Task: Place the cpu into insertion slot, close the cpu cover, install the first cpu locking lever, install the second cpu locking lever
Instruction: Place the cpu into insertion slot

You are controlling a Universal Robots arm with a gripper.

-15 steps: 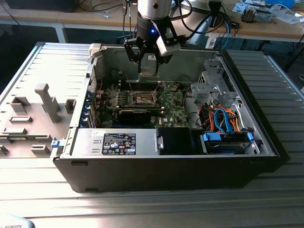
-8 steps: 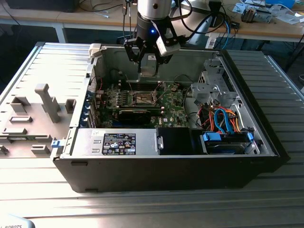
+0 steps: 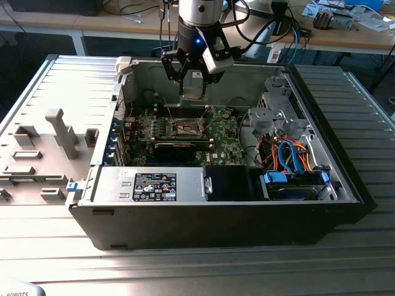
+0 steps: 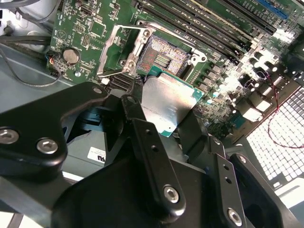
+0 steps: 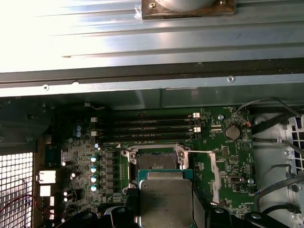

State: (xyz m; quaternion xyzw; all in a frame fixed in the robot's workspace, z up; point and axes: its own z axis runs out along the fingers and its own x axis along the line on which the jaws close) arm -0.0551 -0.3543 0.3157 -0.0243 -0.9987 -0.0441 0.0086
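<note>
A robot arm's gripper hangs inside an open computer case, its black fingers pinching the cpu by two opposite edges and holding it flat, metal face up, clear of the green circuit board. The insertion slot lies bare on the board directly under the fingertips in the exterior view. In both wrist views it sits just past the chip's free edge, close but not touching, and its sides run roughly square with the chip's. The cpu cover, a thin silvery frame with a cut-out middle, stands swung back on its hinge beside the socket, leaving the dark grid of contacts exposed. A thin wire locking lever lies unlatched along the socket's side. The chip's lid is dull brushed grey with a green rim, while the socket rim is bright stamped metal. Long black memory slots run parallel on the socket's far side
</note>
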